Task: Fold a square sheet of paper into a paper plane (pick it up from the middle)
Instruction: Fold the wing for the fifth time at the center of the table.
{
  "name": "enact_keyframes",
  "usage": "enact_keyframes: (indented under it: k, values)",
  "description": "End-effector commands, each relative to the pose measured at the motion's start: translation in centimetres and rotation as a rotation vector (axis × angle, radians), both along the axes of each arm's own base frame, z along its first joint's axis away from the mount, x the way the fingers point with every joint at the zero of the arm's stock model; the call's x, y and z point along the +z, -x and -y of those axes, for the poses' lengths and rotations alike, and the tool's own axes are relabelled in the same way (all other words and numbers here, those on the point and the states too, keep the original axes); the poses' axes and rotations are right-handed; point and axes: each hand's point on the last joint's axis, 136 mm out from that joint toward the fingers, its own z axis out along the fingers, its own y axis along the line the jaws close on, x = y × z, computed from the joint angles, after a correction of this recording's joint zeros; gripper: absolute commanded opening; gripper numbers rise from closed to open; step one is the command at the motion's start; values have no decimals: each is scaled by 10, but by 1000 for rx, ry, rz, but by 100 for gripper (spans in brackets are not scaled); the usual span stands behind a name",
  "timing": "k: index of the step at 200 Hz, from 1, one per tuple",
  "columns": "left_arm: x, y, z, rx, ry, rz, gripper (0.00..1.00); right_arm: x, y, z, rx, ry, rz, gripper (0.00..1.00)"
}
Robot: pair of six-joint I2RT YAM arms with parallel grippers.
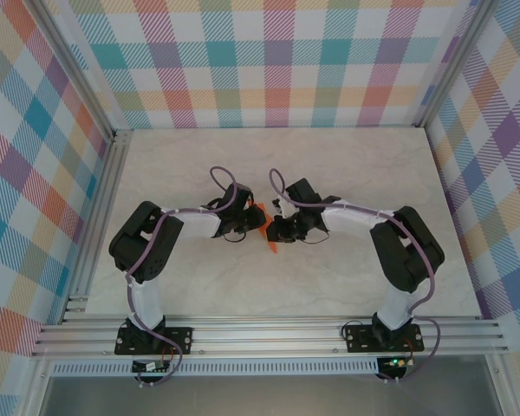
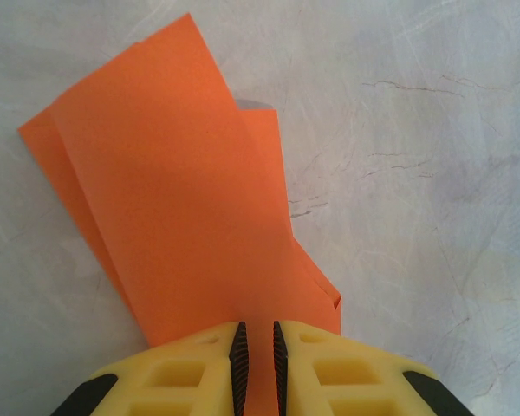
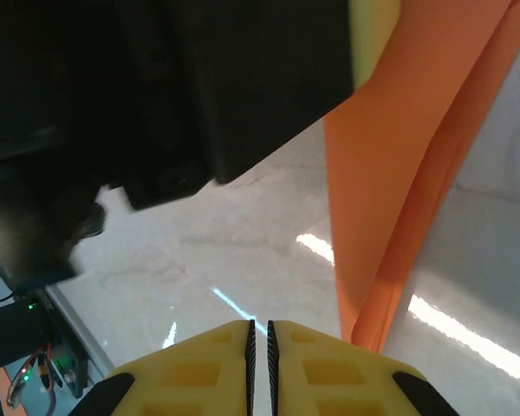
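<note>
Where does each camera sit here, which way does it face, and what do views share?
Top external: above, behind the robot, looking down on the table; left arm and right arm show.
Left wrist: looks along the left hand, slightly open over the orange paper.
Right wrist: looks past the slightly open right hand toward the left arm.
Shared: all three show the paper.

Pale, marble-veined table (image 1: 364, 165), with aluminium rails (image 1: 269, 329) along its left and near edges. At its middle, folded orange paper (image 1: 269, 237); resting or lifted, can't tell from here.
</note>
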Motion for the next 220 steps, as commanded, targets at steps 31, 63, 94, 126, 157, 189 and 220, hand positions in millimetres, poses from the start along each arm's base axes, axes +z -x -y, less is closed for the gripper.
enact_keyframes:
  k: [31,63,94,126,157,189,220]
  values:
    - [-34,11,-15,12,-91,-63,20,-37,-1,4,-17,50,-73,14]
    - [-12,6,-9,4,-49,-19,21,-54,10,14,-36,61,-134,13]
    - [24,4,5,-31,61,68,28,-64,15,20,-55,62,-184,12]
    - [39,13,14,-87,154,113,35,-68,16,23,-69,65,-217,11]
    - [39,22,16,-125,206,146,36,-72,18,27,-85,76,-250,9]
    - [34,31,24,-205,239,161,36,-75,19,29,-87,85,-280,8]
    - [26,33,23,-237,205,175,36,-78,21,31,-87,93,-297,8]
